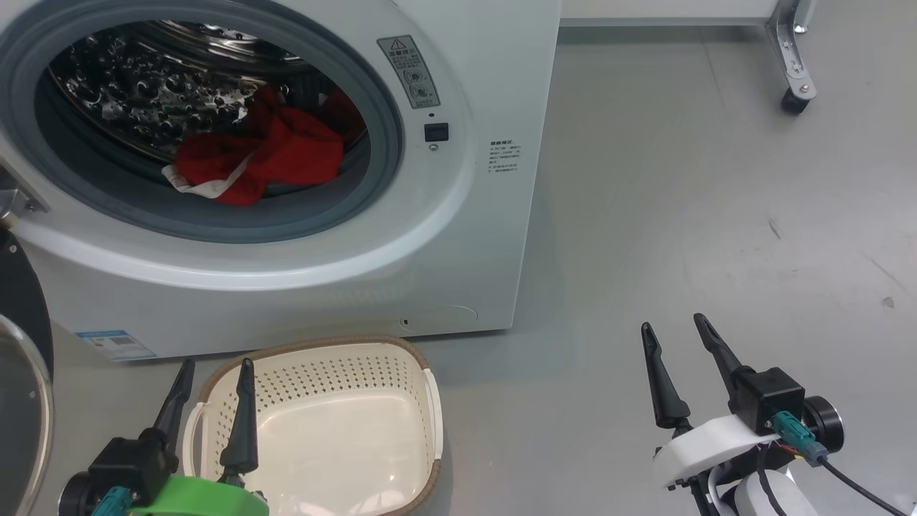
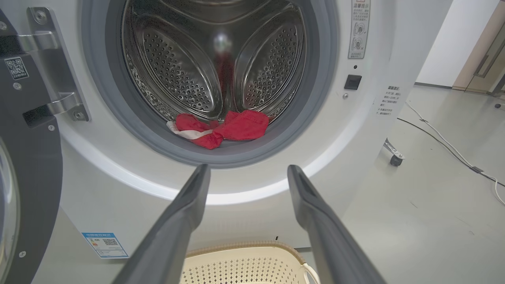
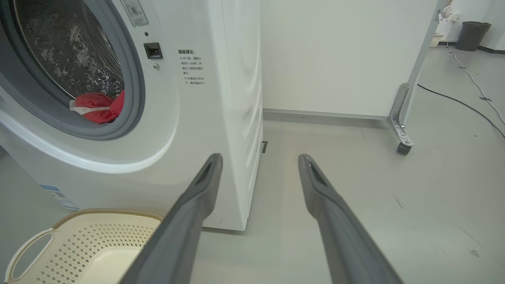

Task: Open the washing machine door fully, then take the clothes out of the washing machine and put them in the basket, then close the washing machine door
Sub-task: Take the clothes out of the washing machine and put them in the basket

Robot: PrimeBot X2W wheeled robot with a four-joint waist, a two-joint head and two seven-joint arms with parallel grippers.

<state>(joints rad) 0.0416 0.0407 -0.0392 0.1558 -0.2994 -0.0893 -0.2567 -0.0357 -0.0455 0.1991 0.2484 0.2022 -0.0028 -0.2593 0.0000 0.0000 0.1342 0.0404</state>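
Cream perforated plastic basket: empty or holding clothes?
Empty: the cream perforated basket shows its bare bottom; the red fabric garments lie in the steel drum.

Washing machine door mostly beyond the left edge; printed text illegible

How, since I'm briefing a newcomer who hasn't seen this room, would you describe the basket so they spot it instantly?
Find the big white washing machine with the round opening. On the grey floor directly in front of it stands the basket. It is a cream perforated tub with a brown woven-look rim and side handles, empty, unlike the drum holding the red clothes.
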